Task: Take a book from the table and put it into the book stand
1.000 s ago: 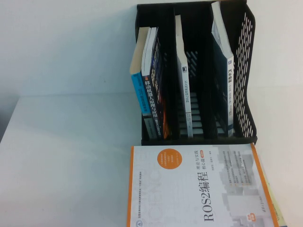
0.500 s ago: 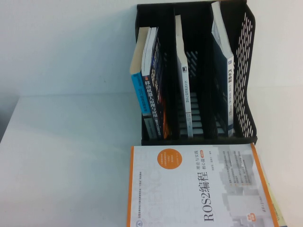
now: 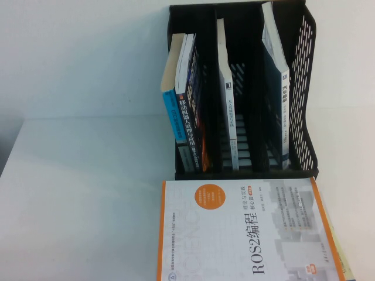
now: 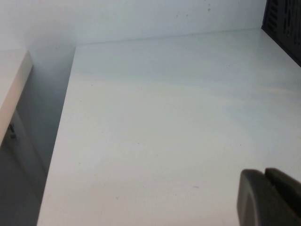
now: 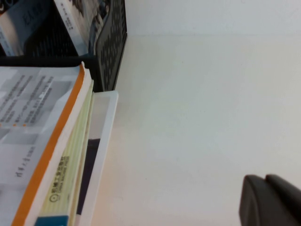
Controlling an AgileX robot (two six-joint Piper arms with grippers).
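Shelved upright at 12 o'clock: blue-spined leaning books, one white-spined volume, another dark-spined volume. Stacked flat at 5 o'clock: yellow-green book, white book beneath.

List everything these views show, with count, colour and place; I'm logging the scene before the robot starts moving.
Large thin white ROS2 book with orange border: one, lying flat on top of a stack, just in front of the stand.
Pale yellow-green book: one, directly under the ROS2 book.
White-edged book: one, lowest seen in the stack.
Black plastic three-compartment book stand: one, at the table's far side.
Standing books: about three, blue and dark spines, in the stand's left compartment; one, white, in the middle; one, white and dark, in the right.
Plain white table: one, under everything.
Left gripper: dark, shut, above bare table left of the stand.
Right gripper: dark, shut, above bare table right of the stack.
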